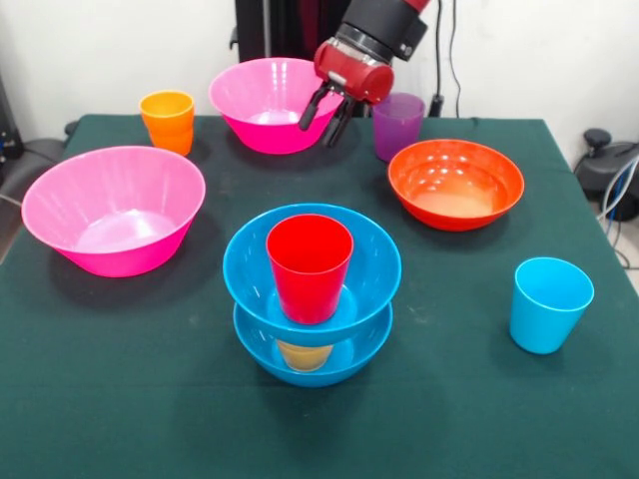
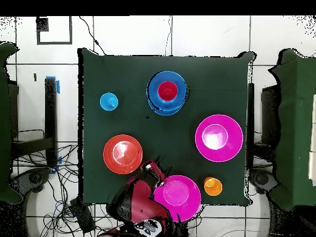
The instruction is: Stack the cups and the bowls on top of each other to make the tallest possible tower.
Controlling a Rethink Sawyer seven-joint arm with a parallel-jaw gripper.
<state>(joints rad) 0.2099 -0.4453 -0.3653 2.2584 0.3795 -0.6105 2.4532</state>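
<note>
The claw (image 1: 330, 115) hangs released and empty at the far pink bowl's (image 1: 262, 100) three o'clock rim. The bowl looks light, stiff and slick; pinch its thin rim.

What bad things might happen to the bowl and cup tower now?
The tower could tip: its top blue bowl rests only on a yellow cup and seems to sit slightly off-centre over the bottom bowl. The red cup stands loose inside the top bowl, so a bump might knock it over. The pincer hangs right beside the pink bowl and purple cup, so it might nudge either one.
</note>
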